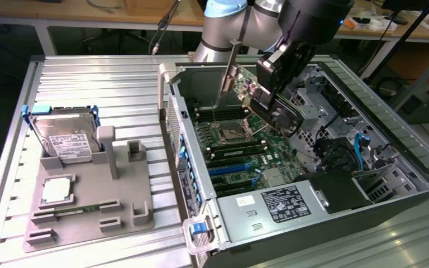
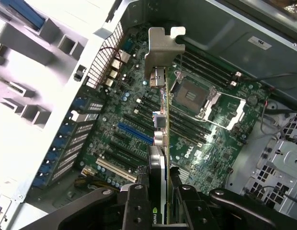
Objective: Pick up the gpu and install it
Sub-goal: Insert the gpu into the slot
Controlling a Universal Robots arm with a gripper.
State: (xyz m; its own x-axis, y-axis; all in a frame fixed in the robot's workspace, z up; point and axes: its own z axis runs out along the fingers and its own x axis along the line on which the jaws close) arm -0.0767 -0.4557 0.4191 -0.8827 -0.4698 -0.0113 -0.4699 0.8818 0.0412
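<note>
The gpu point(image 1: 242, 79) is a thin card with a silver end bracket, tilted and hanging inside the open computer case point(image 1: 199, 167) above the motherboard point(image 1: 253, 152). My gripper point(image 1: 271, 84) is shut on its upper edge. In the wrist view the gpu point(image 2: 160, 143) appears edge-on, running from between my fingers point(image 2: 137, 205) out to its bracket point(image 2: 163, 48). It hangs over the motherboard point(image 2: 220, 143), clear of the slots, with the blue slot point(image 2: 136, 134) just beside its line. The processor socket point(image 2: 194, 96) lies close by.
On the exterior view's left, a grey fixture tray point(image 1: 125, 192) holds a silver hard drive point(image 1: 67, 139), a processor point(image 1: 56, 191) and a slim RAM stick point(image 1: 80, 211). The power supply point(image 1: 281, 206) fills the case's near corner. Drive cages and cables point(image 1: 348, 151) crowd the case's right side.
</note>
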